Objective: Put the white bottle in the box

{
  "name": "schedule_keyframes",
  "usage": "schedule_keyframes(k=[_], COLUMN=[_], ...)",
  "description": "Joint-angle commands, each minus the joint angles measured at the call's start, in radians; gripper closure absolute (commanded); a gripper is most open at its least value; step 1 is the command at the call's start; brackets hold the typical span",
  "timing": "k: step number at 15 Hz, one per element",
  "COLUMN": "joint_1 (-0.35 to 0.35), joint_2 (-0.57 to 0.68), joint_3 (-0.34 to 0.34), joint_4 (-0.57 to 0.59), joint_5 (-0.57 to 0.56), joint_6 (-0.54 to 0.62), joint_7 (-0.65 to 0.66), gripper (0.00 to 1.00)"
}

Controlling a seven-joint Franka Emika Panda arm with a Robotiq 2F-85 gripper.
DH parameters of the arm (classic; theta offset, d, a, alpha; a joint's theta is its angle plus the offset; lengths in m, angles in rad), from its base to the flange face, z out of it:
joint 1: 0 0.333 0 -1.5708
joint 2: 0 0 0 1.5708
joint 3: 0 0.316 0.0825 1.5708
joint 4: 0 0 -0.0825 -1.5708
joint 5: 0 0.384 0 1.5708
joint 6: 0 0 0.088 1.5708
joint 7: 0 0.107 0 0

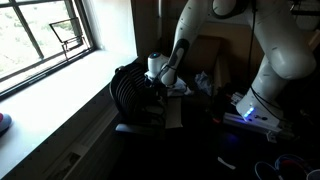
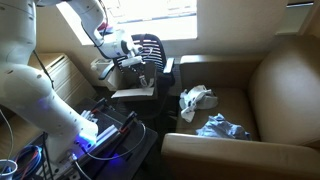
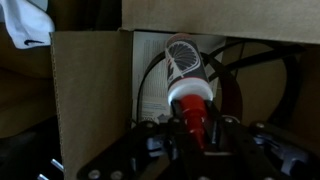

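Observation:
In the wrist view my gripper (image 3: 196, 128) is shut on the red-capped end of the white bottle (image 3: 184, 62). The bottle points away from the camera into the open cardboard box (image 3: 90, 95). Its pale body lies between the box walls, with dark curved ribs behind it. In both exterior views the gripper (image 1: 158, 72) (image 2: 128, 58) hangs by the black ribbed office chair (image 1: 128, 92) (image 2: 152, 47). The bottle is too small to make out there.
A brown sofa (image 2: 265, 100) carries crumpled white and white-blue cloths (image 2: 195, 98) (image 2: 225, 127). A window (image 1: 45, 35) with a broad sill is beside the office chair. The robot base with a blue light (image 2: 95, 135) stands close by, with cables on the black table.

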Motion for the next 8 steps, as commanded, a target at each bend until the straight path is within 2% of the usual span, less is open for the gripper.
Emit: schedule_keyframes(k=[1,6,8], joint_1=[0.047,0.095,0.129], joint_2=[0.017,0.042,0.020], joint_3=[-0.044,-0.095,-0.133], joint_4=[0.001,-0.002,-0.006], joint_5=[-0.047,-0.081,-0.094], joint_6=[0.018,0.051,0.107], joint_7=[0.054,0.127,0.160], gripper=[0.94,0.94,0.94])
